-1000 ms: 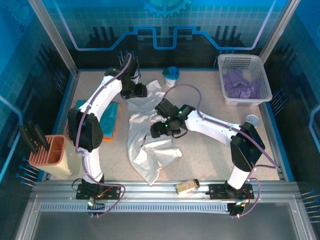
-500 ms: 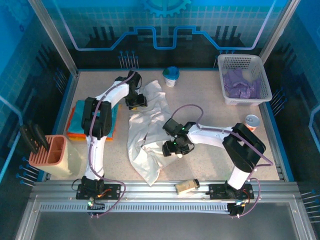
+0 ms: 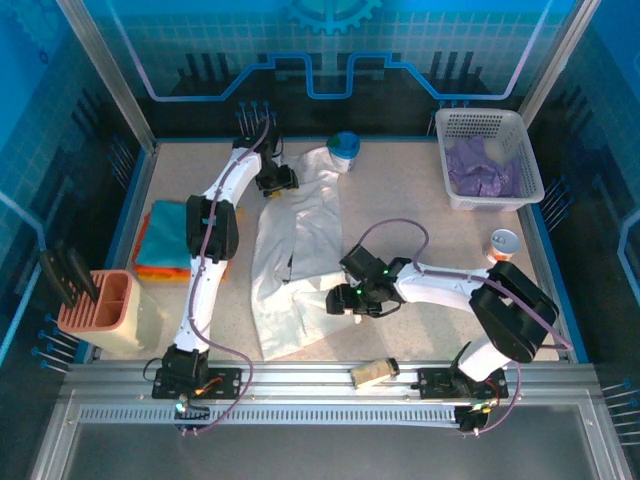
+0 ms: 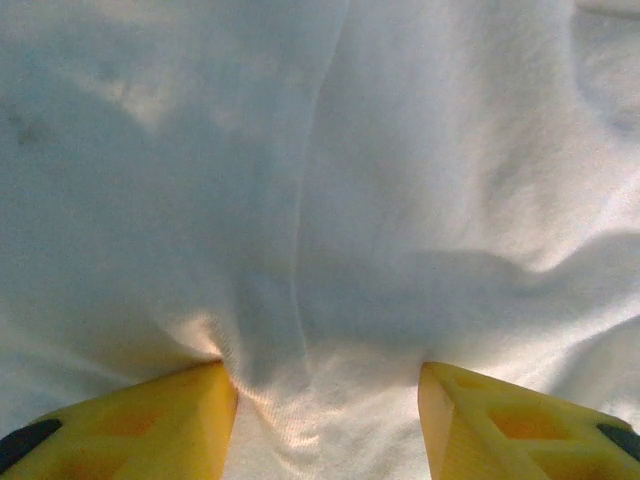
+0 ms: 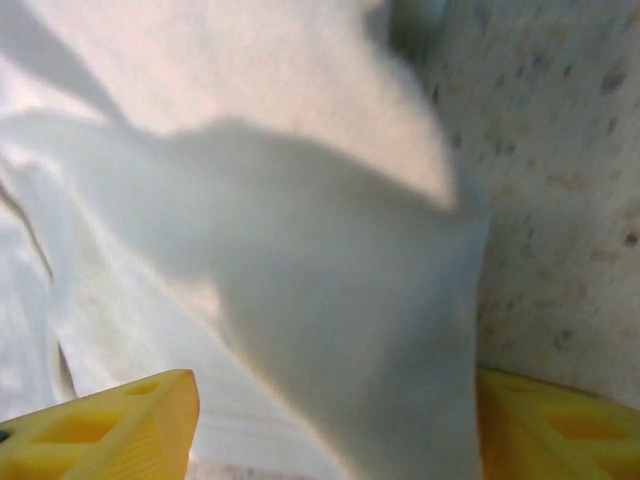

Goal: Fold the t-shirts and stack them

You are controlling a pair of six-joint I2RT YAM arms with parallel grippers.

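The white t-shirt (image 3: 300, 250) lies stretched in a long strip down the middle of the table. My left gripper (image 3: 277, 183) sits at its far left corner. In the left wrist view the yellow fingers (image 4: 170, 420) rest part open on the white cloth (image 4: 330, 200). My right gripper (image 3: 346, 298) rests at the shirt's right edge, near the front. Its fingers (image 5: 110, 425) stand wide apart, and a flap of the white t-shirt (image 5: 330, 300) passes loosely between them. Folded teal and orange t-shirts (image 3: 180, 240) are stacked at the left. The pale purple t-shirt (image 3: 485, 168) lies in the basket.
The white lattice basket (image 3: 520, 140) stands at the back right. A teal-lidded cup (image 3: 343, 152) is just beyond the shirt's far end, and another cup (image 3: 503, 243) is on the right. The salmon tray (image 3: 100, 305) sits front left. A small roll (image 3: 372, 372) lies on the front rail.
My left gripper dipped toward me, then moved away again, drawing the shirt's far end out long. My right gripper slid toward the front right along the shirt's edge.
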